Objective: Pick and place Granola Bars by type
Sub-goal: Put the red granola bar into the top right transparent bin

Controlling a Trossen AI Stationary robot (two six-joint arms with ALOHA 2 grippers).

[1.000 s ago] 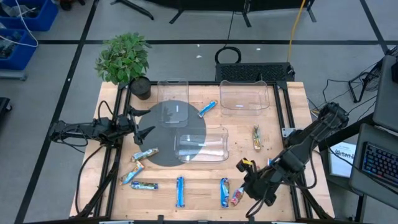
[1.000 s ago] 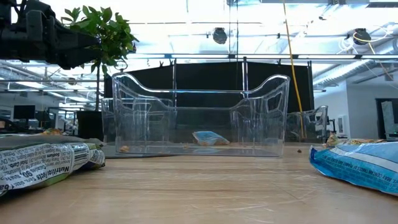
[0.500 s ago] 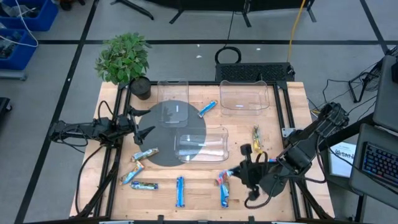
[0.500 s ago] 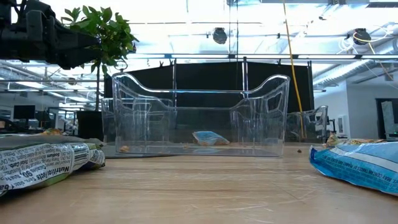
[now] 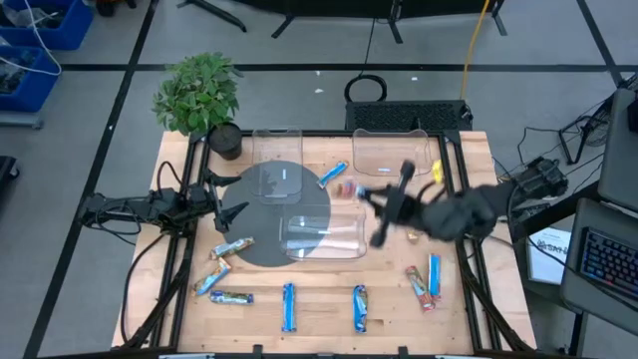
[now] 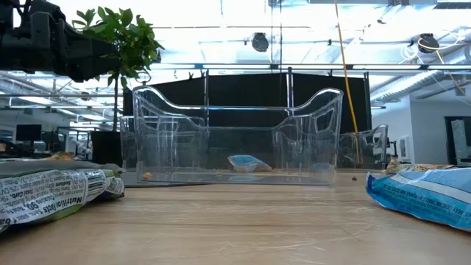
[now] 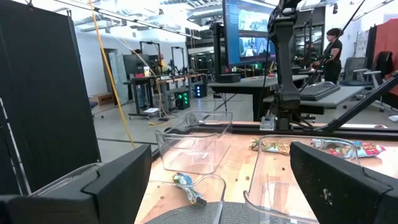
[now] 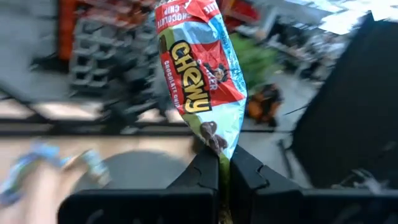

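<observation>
Where it hangs above the bench (image 5: 469, 309), between two clear bins (image 5: 391, 157), the right pincer (image 8: 224, 163) is clamped on a bar (image 8: 200, 74): red, green and pale-blue wrapper, yellow "Chewy" lettering, standing upright from the fingertips. Left pincer (image 5: 231, 211): fingers spread wide, waiting over the grey disc (image 5: 261, 214). Other bars (image 5: 288, 305) lie along the near edge.

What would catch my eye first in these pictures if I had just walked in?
Probably the right gripper in mid-air above the clear bins, pinching a red "Chewy" granola bar by one end. Next, the other wrapped bars scattered along the wooden table's near edge, and the leafy potted plant at its far left corner.
</observation>
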